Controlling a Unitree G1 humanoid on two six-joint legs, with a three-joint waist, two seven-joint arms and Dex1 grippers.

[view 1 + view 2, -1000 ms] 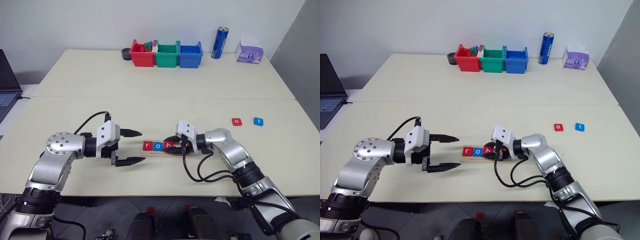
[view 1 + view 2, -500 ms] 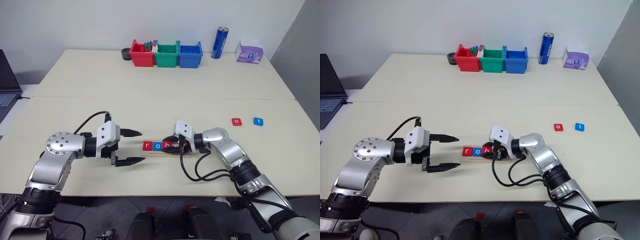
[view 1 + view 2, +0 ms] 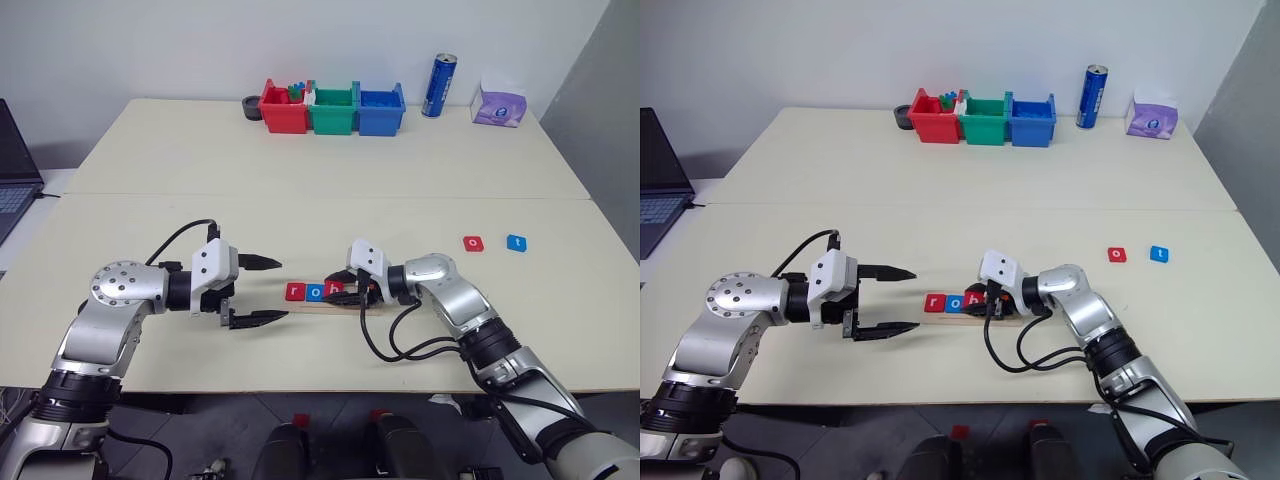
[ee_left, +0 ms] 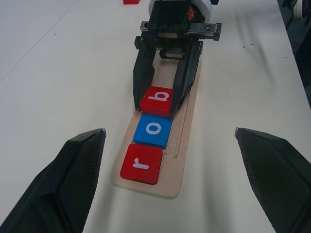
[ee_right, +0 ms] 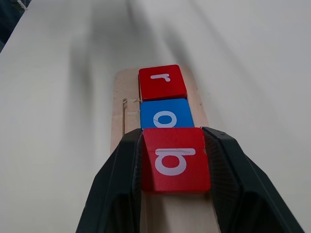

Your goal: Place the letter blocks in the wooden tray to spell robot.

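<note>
nothing moved; right gripper still clamps red b block in wooden tray; left gripper wide apart, empty.

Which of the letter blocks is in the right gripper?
The red "b" block, clamped between the right gripper fingers in the tray, next to the blue "o". The "r" lies free; two more blocks sit on the table.

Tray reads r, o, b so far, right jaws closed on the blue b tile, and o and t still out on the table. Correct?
Not quite: the b tile is red, as the right wrist view shows. The rest holds: r and o sit in the tray; o and t remain on the table.
</note>
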